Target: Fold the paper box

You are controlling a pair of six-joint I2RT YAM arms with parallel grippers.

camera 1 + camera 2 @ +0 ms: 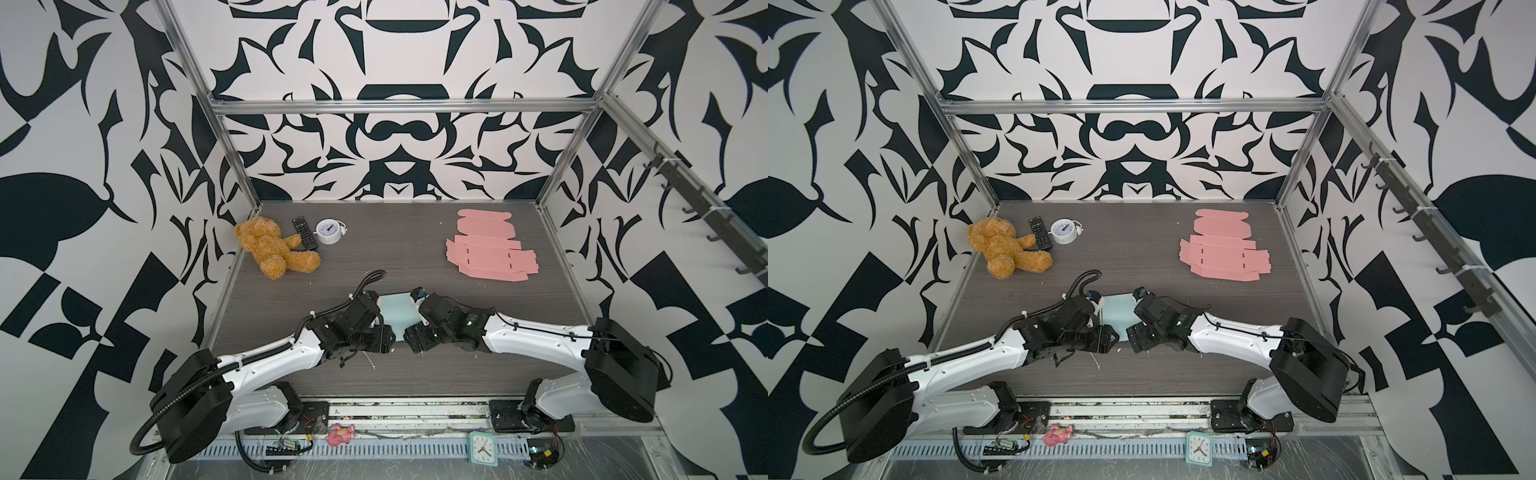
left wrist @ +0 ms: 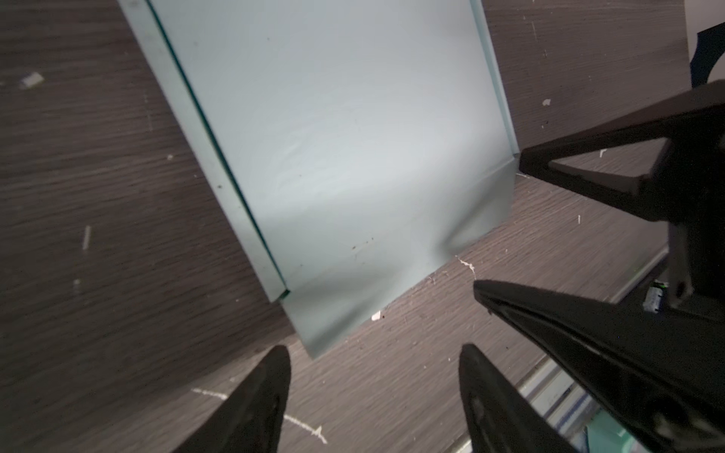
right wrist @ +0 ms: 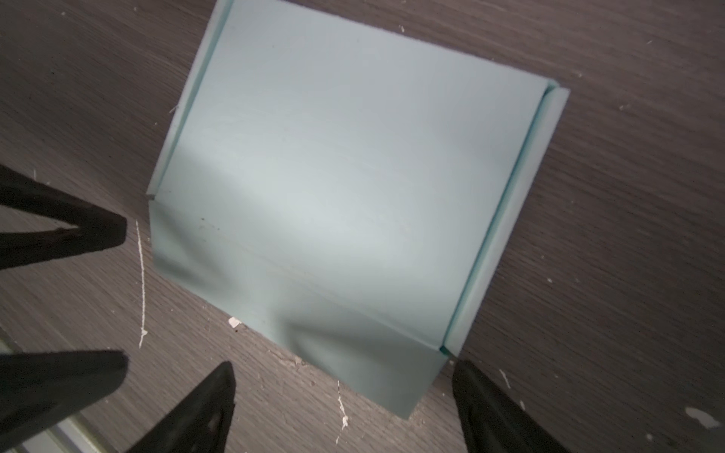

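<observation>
The paper box [image 1: 399, 313] [image 1: 1119, 316] is light blue and lies not yet shut, its front flap still sticking out, on the dark wood table between my two grippers. In the left wrist view the box [image 2: 345, 157] shows a creased front flap just beyond my left gripper [image 2: 372, 353], which is open and holds nothing. My right gripper [image 3: 341, 370] is open too, with a corner of the box's [image 3: 353, 176] front flap lying in its gap, not pinched. In both top views the left gripper [image 1: 388, 337] [image 1: 1111, 338] and the right gripper [image 1: 411, 338] [image 1: 1133, 338] meet at the box's near edge.
Pink flat box blanks [image 1: 490, 249] lie at the back right. A teddy bear [image 1: 274, 247], a remote [image 1: 304, 233] and a white alarm clock [image 1: 329, 232] sit at the back left. A small clock [image 1: 482, 448] and a pink toy [image 1: 338, 435] rest on the front rail.
</observation>
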